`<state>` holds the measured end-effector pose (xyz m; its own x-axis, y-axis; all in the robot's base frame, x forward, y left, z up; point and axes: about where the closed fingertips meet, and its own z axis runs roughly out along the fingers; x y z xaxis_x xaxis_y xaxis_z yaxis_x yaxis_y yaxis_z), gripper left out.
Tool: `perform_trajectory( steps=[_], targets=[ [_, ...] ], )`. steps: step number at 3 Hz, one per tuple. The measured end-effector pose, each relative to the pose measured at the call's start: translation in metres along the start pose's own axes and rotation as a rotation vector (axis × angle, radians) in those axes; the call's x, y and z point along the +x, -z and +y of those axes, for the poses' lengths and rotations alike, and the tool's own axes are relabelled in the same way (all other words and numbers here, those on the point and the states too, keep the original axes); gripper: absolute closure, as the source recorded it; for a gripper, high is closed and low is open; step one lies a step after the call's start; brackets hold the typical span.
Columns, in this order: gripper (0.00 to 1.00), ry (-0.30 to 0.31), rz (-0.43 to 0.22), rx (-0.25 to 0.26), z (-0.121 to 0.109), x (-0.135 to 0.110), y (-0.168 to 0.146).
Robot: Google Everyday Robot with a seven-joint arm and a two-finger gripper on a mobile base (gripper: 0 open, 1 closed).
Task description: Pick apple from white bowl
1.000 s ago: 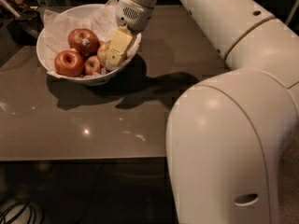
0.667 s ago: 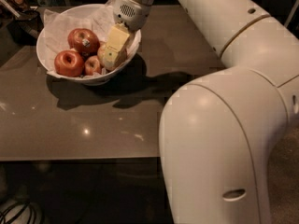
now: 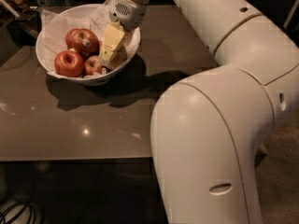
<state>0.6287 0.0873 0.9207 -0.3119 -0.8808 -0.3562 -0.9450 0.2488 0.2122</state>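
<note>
The white bowl (image 3: 55, 29), lined with crinkled white paper, stands at the back left of the dark table. Three red apples lie in its left half: one with a small sticker (image 3: 85, 41), one in front (image 3: 69, 63) and a smaller one (image 3: 94, 65). My gripper (image 3: 110, 59) reaches down into the right side of the bowl, right next to the small red apple. The pale yellow-green apple is hidden behind the gripper, and I cannot tell whether it is held.
The bowl sits on a glossy brown table (image 3: 93, 125). My arm's big white links (image 3: 219, 125) fill the right half of the view. Dark clutter (image 3: 18, 6) lies at the table's back left corner. Cables (image 3: 16, 213) lie on the floor below.
The gripper has shifted slightly left. The red apples and the bowl have not moved.
</note>
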Motion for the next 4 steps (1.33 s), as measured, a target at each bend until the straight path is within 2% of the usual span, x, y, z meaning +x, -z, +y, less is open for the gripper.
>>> perform_trajectory(
  steps=[1, 2, 4],
  targets=[
    [0.2, 0.0, 0.0, 0.0, 0.0, 0.0, 0.0],
    [0.39, -0.001, 0.0, -0.002, -0.0001, 0.0002, -0.0004],
    [0.85, -0.001, -0.001, -0.001, -0.0002, 0.0001, -0.0005]
  ],
)
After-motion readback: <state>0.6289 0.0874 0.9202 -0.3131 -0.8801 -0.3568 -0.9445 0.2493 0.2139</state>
